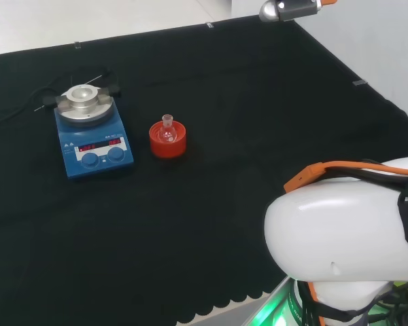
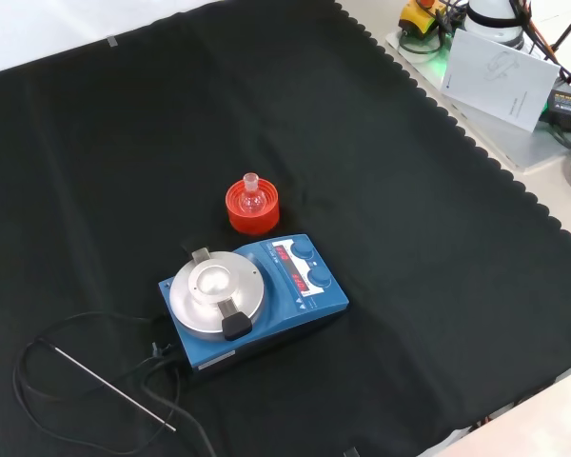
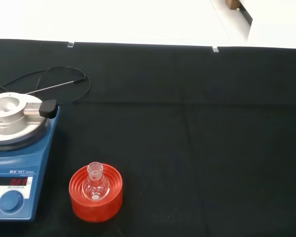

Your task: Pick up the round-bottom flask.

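Observation:
A small clear round-bottom flask [image 1: 167, 130] stands upright, neck up, in a red ribbed ring stand [image 1: 168, 140] on the black cloth. In the front view the flask [image 2: 251, 193] and its stand [image 2: 252, 208] sit just behind the blue stirrer. The wrist view looks at the flask [image 3: 95, 183] and stand [image 3: 95, 194] from some way off. Nothing touches the flask.
A blue magnetic stirrer [image 1: 92, 139] with a round metal top plate [image 2: 216, 289] stands left of the stand in the head view. Its cable and a thin metal probe [image 2: 114, 387] lie on the cloth beside it. The arm's white link [image 1: 347, 238] fills the head view's lower right.

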Tool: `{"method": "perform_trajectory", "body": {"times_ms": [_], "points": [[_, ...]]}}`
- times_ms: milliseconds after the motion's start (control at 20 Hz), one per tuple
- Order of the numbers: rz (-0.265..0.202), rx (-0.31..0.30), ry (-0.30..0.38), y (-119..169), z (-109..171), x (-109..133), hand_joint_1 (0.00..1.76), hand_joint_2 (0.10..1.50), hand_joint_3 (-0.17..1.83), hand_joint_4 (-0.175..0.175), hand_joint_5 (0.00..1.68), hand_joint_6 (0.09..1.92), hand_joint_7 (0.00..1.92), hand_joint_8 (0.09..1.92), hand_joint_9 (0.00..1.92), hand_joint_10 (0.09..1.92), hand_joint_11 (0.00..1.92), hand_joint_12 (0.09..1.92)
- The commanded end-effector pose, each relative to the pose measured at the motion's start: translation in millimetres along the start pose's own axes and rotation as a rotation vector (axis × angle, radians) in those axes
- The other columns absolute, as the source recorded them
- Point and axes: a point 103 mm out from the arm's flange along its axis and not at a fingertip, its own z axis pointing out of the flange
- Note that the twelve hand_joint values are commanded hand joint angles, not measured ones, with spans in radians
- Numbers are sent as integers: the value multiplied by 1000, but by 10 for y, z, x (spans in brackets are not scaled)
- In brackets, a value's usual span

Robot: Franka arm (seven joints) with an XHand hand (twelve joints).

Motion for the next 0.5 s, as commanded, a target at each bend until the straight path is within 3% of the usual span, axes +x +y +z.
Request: {"method": "perform_trajectory", "body": {"times_ms": [50,500], "points": [[-1,-7,-5,2,7,2,607,569,764,-69,19,145,0,379,0,394,0,455],[-7,-7,-1,5,39,-10,600,591,733,-70,42,87,0,338,0,357,0,349]]}}
